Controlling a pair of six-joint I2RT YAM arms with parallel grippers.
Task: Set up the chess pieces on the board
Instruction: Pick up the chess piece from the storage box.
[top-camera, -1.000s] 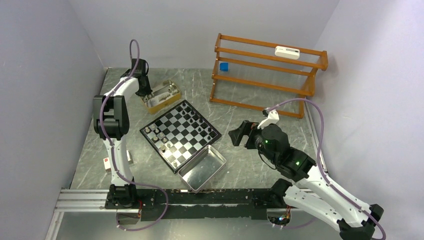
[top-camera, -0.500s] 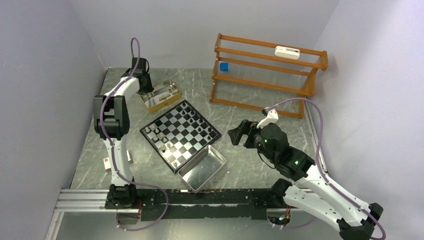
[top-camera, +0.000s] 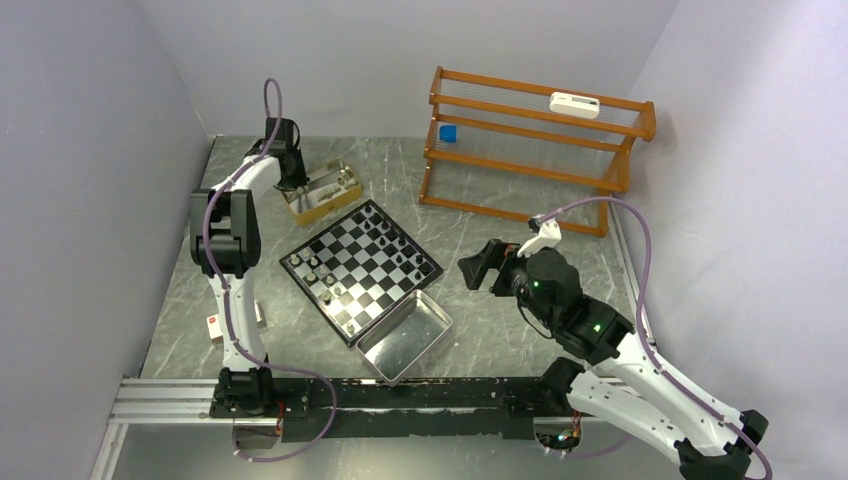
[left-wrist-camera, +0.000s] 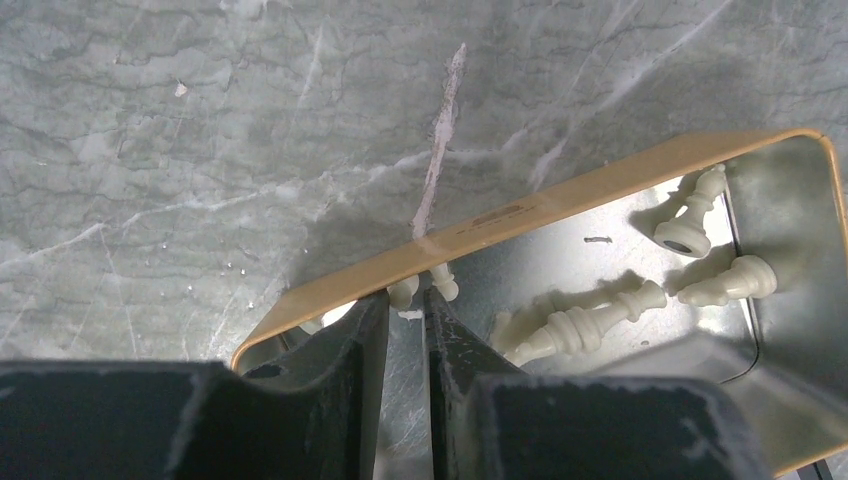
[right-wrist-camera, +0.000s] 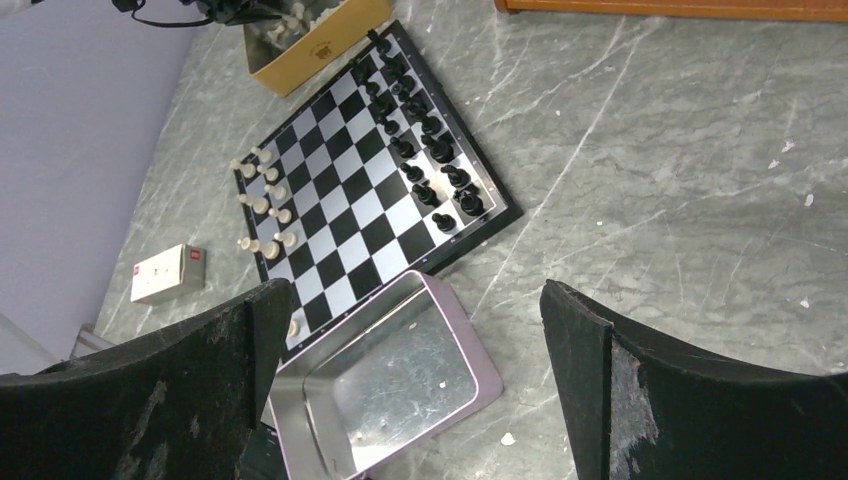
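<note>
The board (top-camera: 360, 268) lies mid-table, with black chess pieces (right-wrist-camera: 425, 160) along its far-right side and cream chess pieces (right-wrist-camera: 265, 205) along its near-left side. My left gripper (top-camera: 293, 183) reaches into the gold box (top-camera: 322, 192) behind the board. In the left wrist view its jaws (left-wrist-camera: 405, 300) are nearly closed on a small cream piece (left-wrist-camera: 407, 291) at the box rim (left-wrist-camera: 560, 195). More cream pieces (left-wrist-camera: 590, 318) lie on the box floor. My right gripper (top-camera: 478, 268) is wide open and empty, hovering right of the board (right-wrist-camera: 360, 170).
An empty metal tray (top-camera: 404, 335) sits against the board's near corner, to the left of my right gripper (right-wrist-camera: 390, 380). A wooden rack (top-camera: 530, 150) stands at the back right. A small white-and-red box (top-camera: 214, 327) lies near the left arm's base.
My left gripper has shifted slightly to the right over the gold box. The right arm has barely moved.
</note>
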